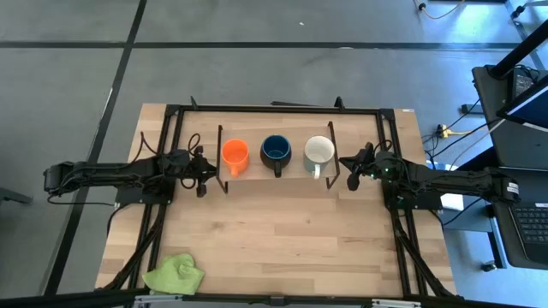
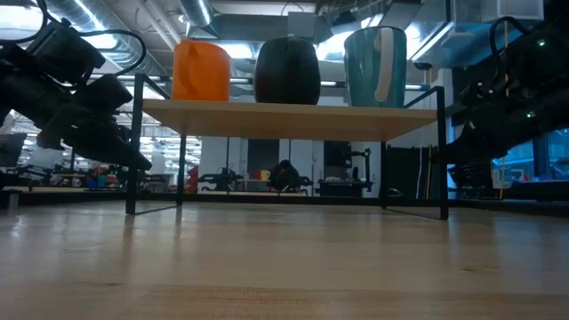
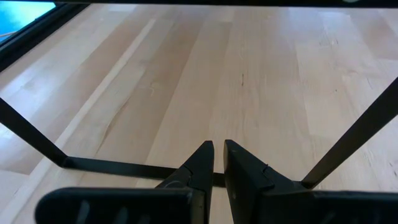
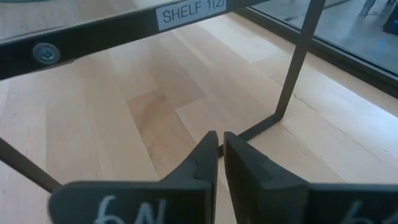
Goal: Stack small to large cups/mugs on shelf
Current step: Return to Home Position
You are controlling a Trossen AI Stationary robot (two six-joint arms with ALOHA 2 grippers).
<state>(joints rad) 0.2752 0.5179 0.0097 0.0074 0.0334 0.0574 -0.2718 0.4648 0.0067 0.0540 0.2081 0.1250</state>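
- All three mugs are up on the shelf (image 1: 295, 172), which stands toward the far edge of the worktop (image 1: 282, 231), about midway between its left and right edges.
- The orange mug (image 1: 235, 155) is at the shelf's left end, the blue mug (image 1: 276, 151) is in the middle and the white mug (image 1: 318, 152) is at the right end. They're upright in a row, with small gaps between them.
- The white mug's handle faces the near edge, and it shows as a pale strip in the low view.
- The left gripper (image 1: 202, 175) sits low, just off the shelf's left end. Its fingers are pressed nearly together with only a thin slit between them, and they hold nothing.
- Right in front of it stands a black wire leg (image 3: 112, 167) of the shelf, with bare wood beyond.
- The right gripper (image 1: 349, 171) mirrors it just off the shelf's right end, its fingers drawn together and empty.
- Across its path is another wire leg (image 4: 292, 74) and a black rail with the label "SHELF 1(2)" (image 4: 191, 12).
- A black frame (image 1: 274, 109) borders the worktop around the shelf.
- A green cloth (image 1: 175, 275) lies crumpled near the near-left corner, well apart from everything else.
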